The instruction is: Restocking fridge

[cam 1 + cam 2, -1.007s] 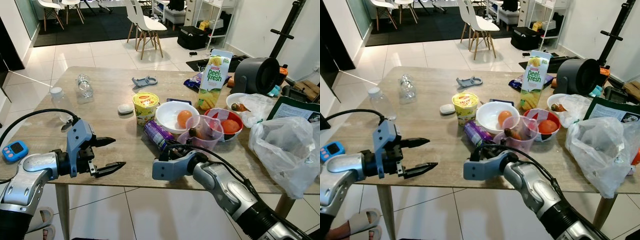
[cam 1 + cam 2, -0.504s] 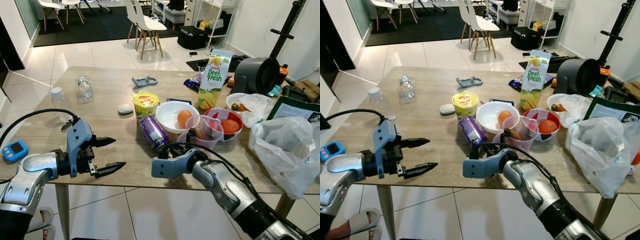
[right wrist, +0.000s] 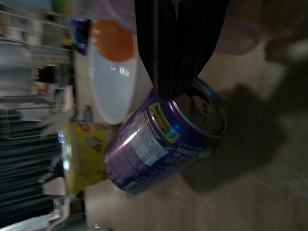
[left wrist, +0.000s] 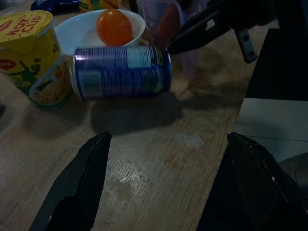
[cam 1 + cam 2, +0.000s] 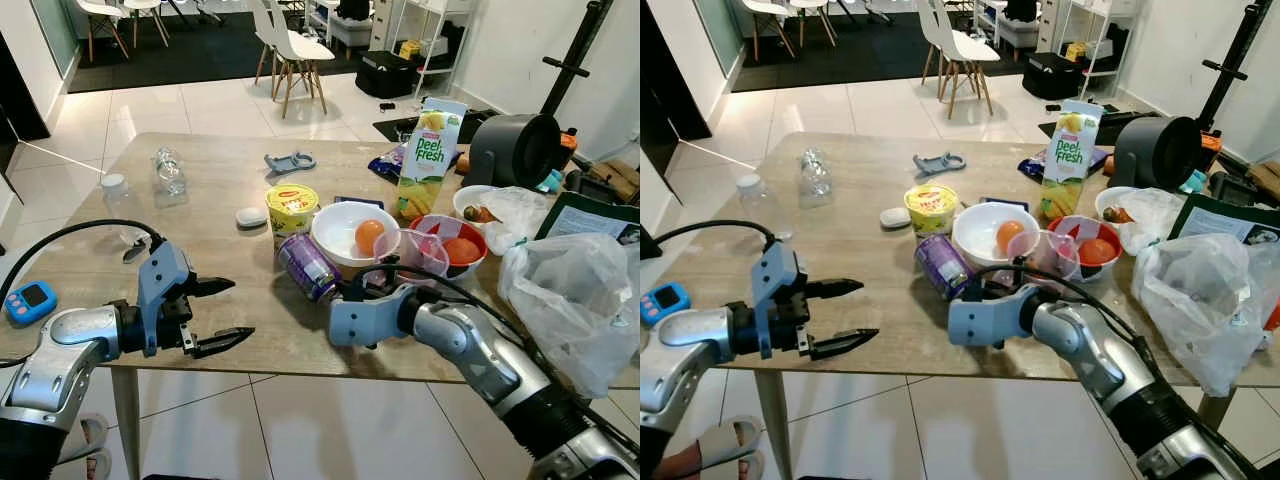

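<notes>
A: Where is the purple drink can (image 5: pixel 307 266)?

B: Held tilted just above the wooden tabletop (image 5: pixel 220 220), beside one yellow noodle cup (image 5: pixel 291 213), one white bowl (image 5: pixel 343 238) and a clear plastic cup (image 5: pixel 405 260).

A: Grippers?

B: Right gripper (image 3: pixel 180 84) at the can's rim, jaws pressed together. Left gripper (image 5: pixel 222 312) at the near edge, jaws spread, open tabletop ahead.

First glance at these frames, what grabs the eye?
The purple can held tilted just above the table near its front edge, beside the yellow noodle cup and the white bowl holding an orange. The right gripper sits right at the can's end, fingers together, while the left gripper hovers open off the front edge. Further back, the tall juice carton stands upright amid the clutter.
</notes>
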Controlling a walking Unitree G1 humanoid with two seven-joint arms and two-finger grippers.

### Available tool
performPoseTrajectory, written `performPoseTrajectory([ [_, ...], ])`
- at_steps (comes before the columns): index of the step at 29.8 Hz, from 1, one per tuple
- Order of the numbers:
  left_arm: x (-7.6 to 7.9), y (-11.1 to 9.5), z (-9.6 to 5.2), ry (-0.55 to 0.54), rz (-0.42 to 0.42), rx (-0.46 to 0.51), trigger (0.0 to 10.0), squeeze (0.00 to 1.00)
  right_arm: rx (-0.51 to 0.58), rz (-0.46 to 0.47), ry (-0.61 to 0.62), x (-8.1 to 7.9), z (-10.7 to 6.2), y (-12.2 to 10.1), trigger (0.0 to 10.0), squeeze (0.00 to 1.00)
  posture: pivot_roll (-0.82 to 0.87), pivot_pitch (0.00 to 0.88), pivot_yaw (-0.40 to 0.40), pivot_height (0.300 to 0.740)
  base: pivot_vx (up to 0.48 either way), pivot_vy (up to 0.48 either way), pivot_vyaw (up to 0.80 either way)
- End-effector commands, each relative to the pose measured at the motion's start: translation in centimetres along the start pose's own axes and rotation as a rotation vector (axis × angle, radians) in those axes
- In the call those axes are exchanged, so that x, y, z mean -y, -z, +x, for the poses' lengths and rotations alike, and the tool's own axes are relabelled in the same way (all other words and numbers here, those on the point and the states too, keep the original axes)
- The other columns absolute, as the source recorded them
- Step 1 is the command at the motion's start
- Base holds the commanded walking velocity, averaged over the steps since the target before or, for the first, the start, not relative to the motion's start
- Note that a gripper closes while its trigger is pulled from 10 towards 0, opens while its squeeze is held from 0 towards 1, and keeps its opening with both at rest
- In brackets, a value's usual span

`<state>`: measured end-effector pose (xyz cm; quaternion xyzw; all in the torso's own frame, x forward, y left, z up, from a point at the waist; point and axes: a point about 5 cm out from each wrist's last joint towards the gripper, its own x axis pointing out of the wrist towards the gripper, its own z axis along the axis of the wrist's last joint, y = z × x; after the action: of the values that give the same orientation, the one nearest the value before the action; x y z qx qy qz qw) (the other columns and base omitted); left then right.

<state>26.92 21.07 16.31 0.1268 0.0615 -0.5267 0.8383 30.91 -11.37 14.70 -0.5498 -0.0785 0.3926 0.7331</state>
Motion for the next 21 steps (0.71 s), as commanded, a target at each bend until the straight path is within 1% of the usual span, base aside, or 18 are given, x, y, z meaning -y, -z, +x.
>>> performPoseTrajectory([
  [1, 0.2, -0.3, 0.4, 0.022, 0.007, 0.007, 10.0, 0.0, 0.024, 0.042, -0.017, 0.4, -0.5, 0.0, 10.0, 0.0, 0.07, 0.025, -0.017, 0.74, 0.0, 0.0, 0.0],
  [2, 0.2, -0.3, 0.4, 0.022, 0.007, 0.007, 10.0, 0.0, 0.024, 0.042, -0.017, 0.4, -0.5, 0.0, 10.0, 0.0, 0.07, 0.025, -0.017, 0.74, 0.0, 0.0, 0.0],
  [3, 0.2, -0.3, 0.4, 0.024, 0.007, 0.008, 10.0, 0.0, 0.054, 0.098, -0.063, 0.0, -0.7, -0.2, 10.0, 0.0, 0.07, 0.025, -0.017, 0.74, 0.0, 0.0, 0.0],
  [4, 0.2, -0.3, 0.4, 0.024, 0.007, 0.008, 10.0, 0.0, 0.054, 0.098, -0.063, 0.0, -0.7, -0.2, 10.0, 0.0, 0.07, 0.025, -0.017, 0.74, 0.0, 0.0, 0.0],
  [5, 0.2, -0.3, 0.5, 0.028, 0.008, 0.008, 10.0, 0.0, 0.114, 0.192, -0.15, -0.6, -1.2, -0.6, 10.0, 0.0, 0.07, 0.025, -0.017, 0.74, 0.0, 0.0, 0.0],
  [7, 0.2, -0.3, 0.5, 0.028, 0.008, 0.008, 10.0, 0.0, 0.114, 0.192, -0.15, -0.6, -1.2, -0.6, 10.0, 0.0, 0.07, 0.025, -0.017, 0.74, 0.0, 0.0, 0.0],
  [10, 0.2, -0.4, 0.5, 0.031, 0.013, 0.006, 10.0, 0.0, 0.168, 0.288, -0.245, -1.0, -2.1, -0.8, 10.0, 0.0, 0.07, 0.02, -0.016, 0.74, 0.0, 0.0, 0.0],
  [12, 0.2, -0.5, 0.5, 0.033, 0.018, 0.006, 10.0, 0.0, 0.182, 0.33, -0.295, -1.0, -2.7, -0.6, 10.0, 0.0, 0.07, 0.016, -0.015, 0.74, 0.0, 0.0, 0.0],
  [15, 0.2, -0.7, 0.6, 0.042, 0.03, 0.003, 10.0, 0.0, 0.174, 0.343, -0.337, -1.1, -3.2, -0.2, 10.0, 0.0, 0.07, 0.017, -0.013, 0.74, 0.0, 0.0, 0.0],
  [16, 0.3, -1.0, 0.6, 0.056, 0.045, -0.001, 10.0, 0.0, 0.163, 0.35, -0.354, -0.9, -3.5, 0.2, 10.0, 0.0, 0.07, 0.017, -0.013, 0.74, 0.0, 0.0, 0.0],
  [21, 0.2, -1.5, 0.5, 0.086, 0.083, -0.026, 10.0, 0.0, 0.162, 0.355, -0.363, -0.4, -3.6, 0.4, 10.0, 0.0, 0.07, 0.011, -0.016, 0.74, 0.0, 0.0, 0.0],
])
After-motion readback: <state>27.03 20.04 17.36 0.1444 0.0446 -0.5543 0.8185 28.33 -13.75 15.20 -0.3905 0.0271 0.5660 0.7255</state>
